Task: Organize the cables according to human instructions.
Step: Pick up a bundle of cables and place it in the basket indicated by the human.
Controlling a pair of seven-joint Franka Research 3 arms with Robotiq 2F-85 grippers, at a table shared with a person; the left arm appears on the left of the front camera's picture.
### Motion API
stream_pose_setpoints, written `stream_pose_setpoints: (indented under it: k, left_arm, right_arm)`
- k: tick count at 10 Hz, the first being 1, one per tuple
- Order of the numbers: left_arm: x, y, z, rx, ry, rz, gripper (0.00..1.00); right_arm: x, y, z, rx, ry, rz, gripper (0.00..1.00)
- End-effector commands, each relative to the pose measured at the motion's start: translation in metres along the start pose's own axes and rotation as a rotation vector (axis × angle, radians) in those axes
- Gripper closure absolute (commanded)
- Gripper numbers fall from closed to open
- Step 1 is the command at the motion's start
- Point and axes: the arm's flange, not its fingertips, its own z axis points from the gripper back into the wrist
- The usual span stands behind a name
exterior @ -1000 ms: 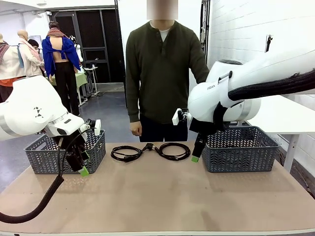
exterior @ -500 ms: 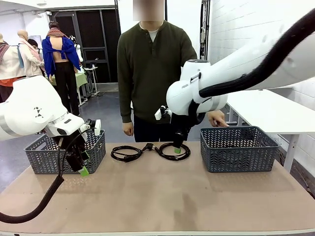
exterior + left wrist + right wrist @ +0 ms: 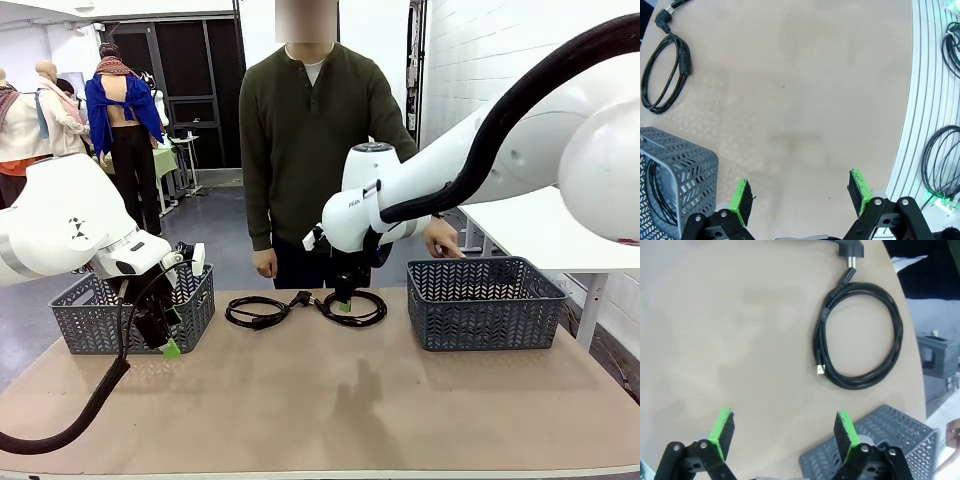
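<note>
Two black cables lie coiled at the table's far side: a left coil [image 3: 257,312] [image 3: 664,75] and a right coil [image 3: 365,310] [image 3: 860,340], with a black plug [image 3: 300,297] [image 3: 852,249] between them. My right gripper [image 3: 343,303] [image 3: 781,427] hangs open well above the table, short of the right coil, nothing between its green pads. My left gripper [image 3: 166,343] [image 3: 800,192] stands open beside the left basket [image 3: 90,320] [image 3: 685,170], above bare table. Another black cable loop [image 3: 657,197] shows through that basket's wall.
A second grey basket [image 3: 485,305] [image 3: 880,432] stands at the right, with the person's hand [image 3: 441,240] at its far rim. The person stands behind the table's far edge. In the left wrist view, black cables [image 3: 940,170] lie below the table's edge.
My right arm has swung left from the right basket to near the right coil. The person's hand came to the right basket's rim. The left arm has not moved.
</note>
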Motion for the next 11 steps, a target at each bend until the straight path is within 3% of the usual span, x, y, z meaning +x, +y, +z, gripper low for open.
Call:
stream_pose_setpoints:
  k: [1, 7, 11]
  left_arm:
    - [0.001, 0.000, 0.002, 0.000, 0.007, 0.001, 0.00]
    - [0.001, 0.000, 0.002, 0.000, 0.007, 0.001, 0.00]
    - [0.001, 0.000, 0.002, 0.000, 0.007, 0.001, 0.00]
  right_arm:
    - [0.013, -0.004, -0.004, 0.003, 0.044, -0.014, 0.00]
    - [0.004, -0.002, -0.008, 0.006, 0.014, -0.001, 0.00]
    - [0.021, -0.017, -0.018, 0.074, 0.025, -0.044, 0.00]
